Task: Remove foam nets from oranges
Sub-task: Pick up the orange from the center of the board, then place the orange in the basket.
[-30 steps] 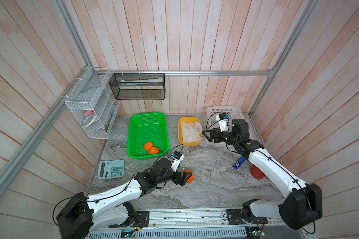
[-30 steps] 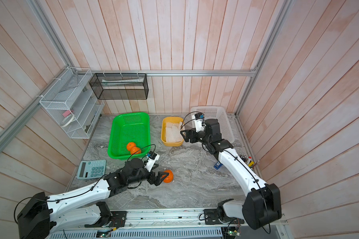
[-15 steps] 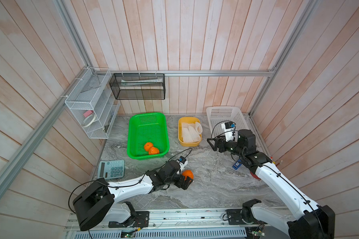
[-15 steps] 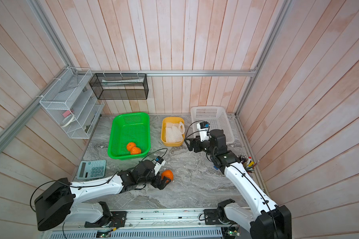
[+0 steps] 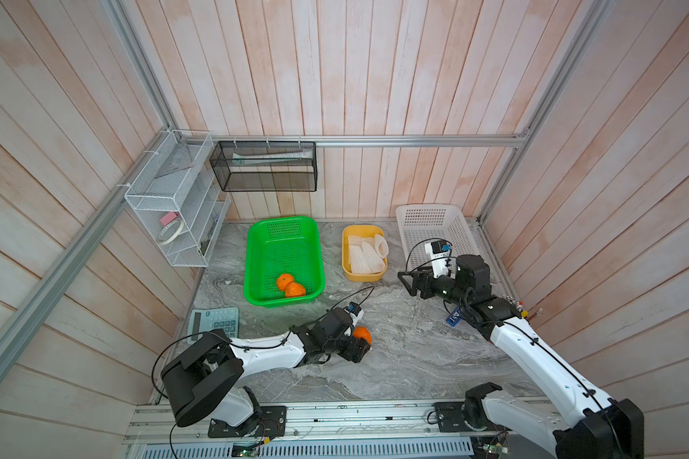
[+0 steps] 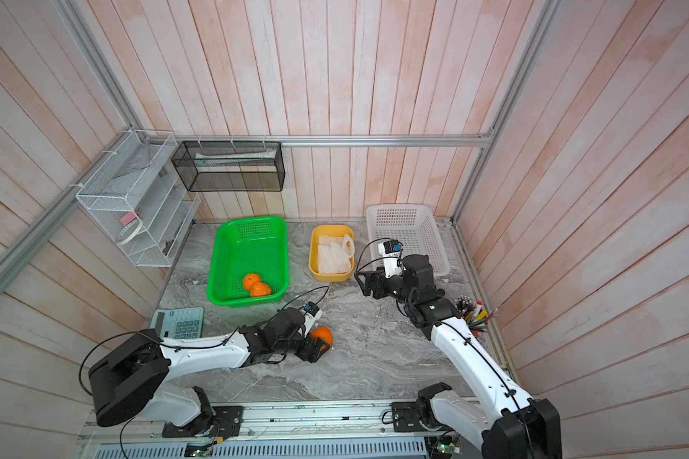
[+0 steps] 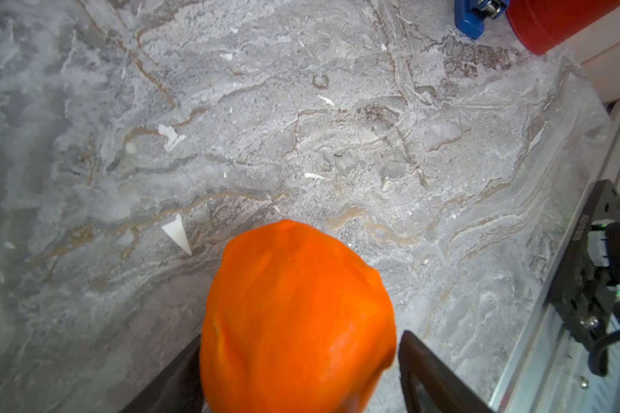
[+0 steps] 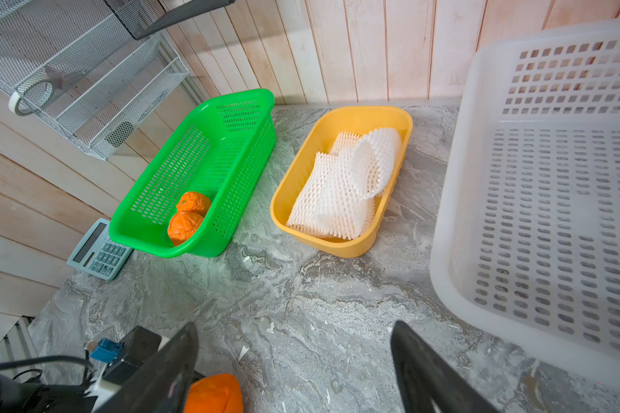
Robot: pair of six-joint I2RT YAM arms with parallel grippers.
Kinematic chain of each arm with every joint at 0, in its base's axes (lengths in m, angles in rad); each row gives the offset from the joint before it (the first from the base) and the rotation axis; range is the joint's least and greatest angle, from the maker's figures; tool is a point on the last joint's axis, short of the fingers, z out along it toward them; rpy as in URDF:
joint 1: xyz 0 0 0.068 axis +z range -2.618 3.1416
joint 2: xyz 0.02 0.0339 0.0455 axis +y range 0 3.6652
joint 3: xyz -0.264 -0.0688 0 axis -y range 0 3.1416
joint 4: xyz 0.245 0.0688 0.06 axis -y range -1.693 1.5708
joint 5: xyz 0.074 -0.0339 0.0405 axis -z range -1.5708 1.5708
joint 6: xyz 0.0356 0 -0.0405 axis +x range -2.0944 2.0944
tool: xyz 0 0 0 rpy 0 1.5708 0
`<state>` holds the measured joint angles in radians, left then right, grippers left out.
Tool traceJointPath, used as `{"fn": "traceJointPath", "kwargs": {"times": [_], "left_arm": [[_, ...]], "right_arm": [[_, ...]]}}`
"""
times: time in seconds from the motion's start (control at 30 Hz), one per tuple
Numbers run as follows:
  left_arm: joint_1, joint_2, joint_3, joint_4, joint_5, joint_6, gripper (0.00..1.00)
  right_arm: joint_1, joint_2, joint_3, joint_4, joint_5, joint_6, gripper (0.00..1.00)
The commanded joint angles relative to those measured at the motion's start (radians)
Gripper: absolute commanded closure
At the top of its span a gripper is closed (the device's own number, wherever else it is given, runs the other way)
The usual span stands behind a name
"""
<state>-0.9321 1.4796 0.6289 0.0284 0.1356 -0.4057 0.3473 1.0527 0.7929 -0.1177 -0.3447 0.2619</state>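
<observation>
A bare orange [image 5: 362, 334] [image 6: 322, 336] lies on the marble table near the front middle. My left gripper [image 5: 359, 345] [image 7: 299, 339] is low around it, one finger against the orange [image 7: 298, 314] and a thin gap at the other, so it is still open. Two more oranges [image 5: 290, 285] [image 8: 188, 218] sit in the green basket [image 5: 251, 254]. Several white foam nets [image 5: 366, 252] [image 8: 344, 182] lie in the yellow tub [image 5: 362, 277]. My right gripper [image 5: 408, 282] [image 8: 294, 329] hovers open and empty, in front of the tub.
A white perforated basket [image 5: 430, 222] stands at the back right. A calculator [image 5: 215, 322] lies at the front left. A blue item [image 5: 454, 316] and a pen holder [image 6: 472, 312] sit by the right wall. Wire shelves [image 5: 168, 206] hang on the left wall.
My left gripper has sunk lower and narrowed its jaws around the orange. My right gripper has drawn back from the yellow tub toward the right front, still open.
</observation>
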Motion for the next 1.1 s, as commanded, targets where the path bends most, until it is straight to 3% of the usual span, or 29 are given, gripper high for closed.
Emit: {"fn": "traceJointPath", "kwargs": {"times": [0.0,0.3,0.57,0.8,1.07], "left_arm": [[0.005,0.023,0.026,0.055,0.028,-0.001,0.24],[0.033,-0.032,-0.001,0.070,0.037,-0.001,0.39],[0.076,-0.246,-0.032,0.015,-0.020,0.006,0.40],[0.296,-0.408,0.048,-0.184,-0.034,0.036,0.40],[0.596,-0.399,0.154,-0.291,-0.013,0.097,0.40]], "right_arm": [[0.005,-0.013,-0.012,0.011,0.013,0.003,0.16],[0.002,-0.017,-0.024,0.027,0.023,0.002,0.16],[0.001,-0.038,-0.061,0.080,-0.021,0.020,0.15],[0.005,-0.067,-0.104,0.092,-0.046,0.025,0.15],[0.007,-0.092,-0.140,0.086,-0.064,0.029,0.15]]}}
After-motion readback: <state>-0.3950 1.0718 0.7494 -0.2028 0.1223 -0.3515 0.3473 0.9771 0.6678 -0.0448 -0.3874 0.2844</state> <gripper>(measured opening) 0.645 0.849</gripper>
